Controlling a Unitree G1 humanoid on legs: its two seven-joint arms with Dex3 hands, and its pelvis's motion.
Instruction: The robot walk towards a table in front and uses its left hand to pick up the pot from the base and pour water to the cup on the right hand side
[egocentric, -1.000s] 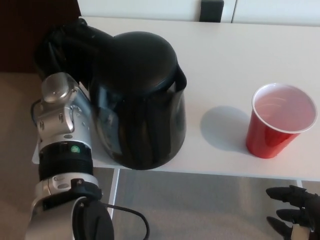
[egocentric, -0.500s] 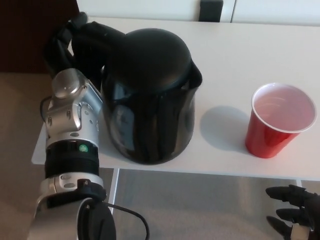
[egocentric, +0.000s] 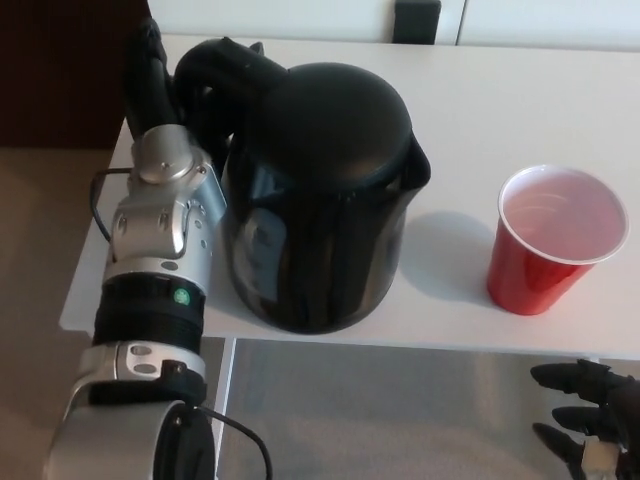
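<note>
Pot (egocentric: 320, 200), black and glossy with a domed lid, filled the middle of the head view above the near left part of a white table (egocentric: 480, 90); whether it rested on the surface or was lifted clear could not be told. Its handle curved off the upper left side, and the robot's left hand (egocentric: 165, 75) was there, dark fingers wrapped around that handle, so the hand sat directly beside the pot's left shoulder and gripped it. The silver and black left forearm (egocentric: 155, 270) rose from the bottom left corner up to that hand, running close along the pot's left wall. The pot's spout pointed to the right. A red cup (egocentric: 555, 240) with a pale inside stood upright on the table to the right of the pot, apart from it, with a soft shadow on the tabletop between them. The right hand (egocentric: 585, 410) showed only partly in the bottom right corner, below the table's near edge and below the cup, its dark fingers spread a little and holding nothing. A dark object (egocentric: 415, 20) stood at the table's far edge.
</note>
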